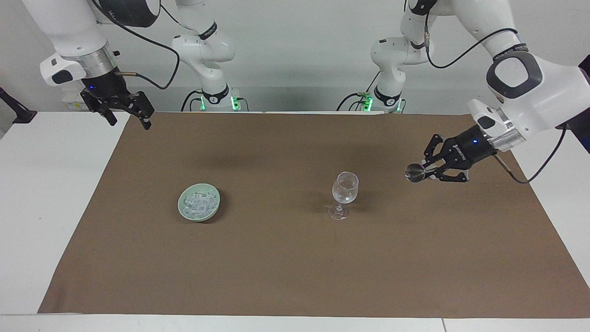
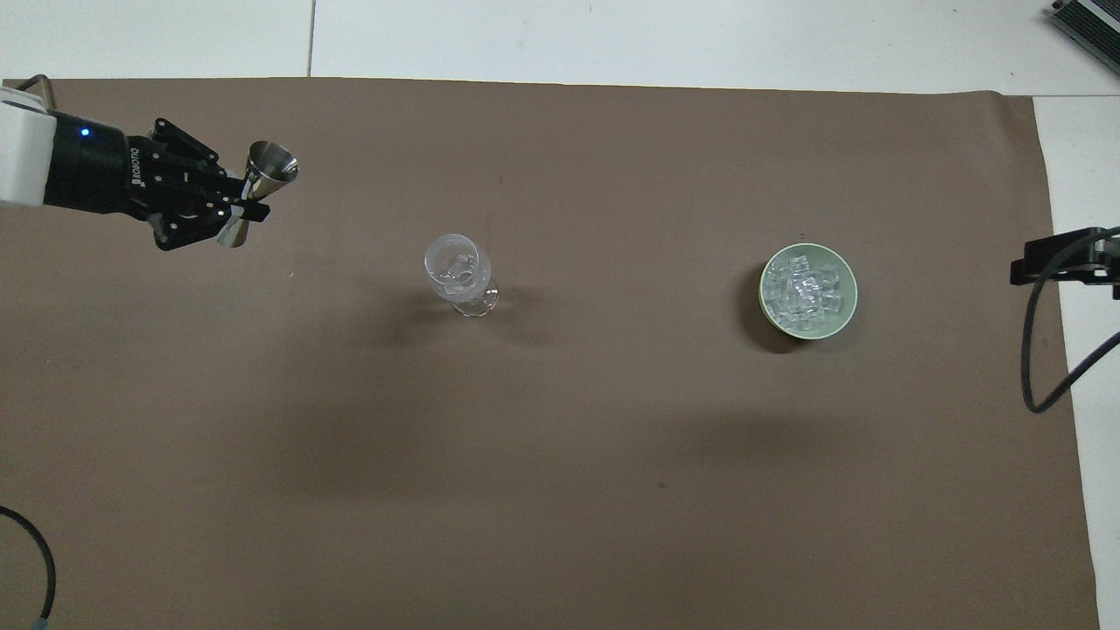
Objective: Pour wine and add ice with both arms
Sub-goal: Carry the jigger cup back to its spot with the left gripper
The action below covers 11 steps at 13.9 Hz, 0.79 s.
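Two grippers: left gripper (image 1: 426, 171) clamped on steel jigger (image 2: 262, 171), beside glass (image 1: 345, 188); right gripper (image 1: 123, 110) spread open, empty, nearer ice (image 1: 199, 204).

Left pincer (image 2: 234, 208) holds a metal jigger (image 2: 261, 175) above the brown mat (image 2: 560, 420).
The pincer is clamped on the jigger's waist, well apart from the clear stemmed glass (image 2: 458, 271), which stands toward the right arm's end from it. The green bowl (image 2: 850, 293) of ice (image 2: 805, 291) sits farther that way, near the right pincer (image 2: 1019, 267) at the mat's edge.
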Available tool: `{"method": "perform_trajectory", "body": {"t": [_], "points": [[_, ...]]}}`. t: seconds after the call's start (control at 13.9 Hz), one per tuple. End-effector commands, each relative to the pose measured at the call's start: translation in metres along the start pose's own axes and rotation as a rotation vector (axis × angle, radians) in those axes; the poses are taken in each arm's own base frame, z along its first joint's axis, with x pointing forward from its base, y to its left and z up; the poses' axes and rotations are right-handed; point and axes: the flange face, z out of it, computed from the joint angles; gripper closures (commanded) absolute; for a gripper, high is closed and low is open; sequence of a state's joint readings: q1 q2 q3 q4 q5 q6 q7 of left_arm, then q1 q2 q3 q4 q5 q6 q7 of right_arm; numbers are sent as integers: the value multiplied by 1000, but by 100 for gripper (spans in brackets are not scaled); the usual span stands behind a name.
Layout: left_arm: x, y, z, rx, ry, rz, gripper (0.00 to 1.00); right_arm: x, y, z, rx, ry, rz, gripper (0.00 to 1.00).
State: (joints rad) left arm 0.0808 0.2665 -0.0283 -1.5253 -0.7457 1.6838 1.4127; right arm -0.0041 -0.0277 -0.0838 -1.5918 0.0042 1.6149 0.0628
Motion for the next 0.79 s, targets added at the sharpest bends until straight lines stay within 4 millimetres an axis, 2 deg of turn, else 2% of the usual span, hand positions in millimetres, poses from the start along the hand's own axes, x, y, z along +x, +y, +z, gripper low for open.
{"method": "perform_trajectory", "body": {"t": [0.0,0.22,0.36,0.43,0.72], "points": [[-63,-30,-6,-84,166,34,100,-1,4,0,0,4,-11,0],[-142,-56,0,-146,336,57,100,-2,1,0,-18,5,-20,0],[-190,-67,11,-166,441,108,100,-3,3,2,-13,0,-9,0],[-215,-68,15,-173,501,137,100,-4,3,1,-13,0,0,0],[-294,-70,7,-137,641,233,100,-8,8,2,0,-34,18,0]]}}
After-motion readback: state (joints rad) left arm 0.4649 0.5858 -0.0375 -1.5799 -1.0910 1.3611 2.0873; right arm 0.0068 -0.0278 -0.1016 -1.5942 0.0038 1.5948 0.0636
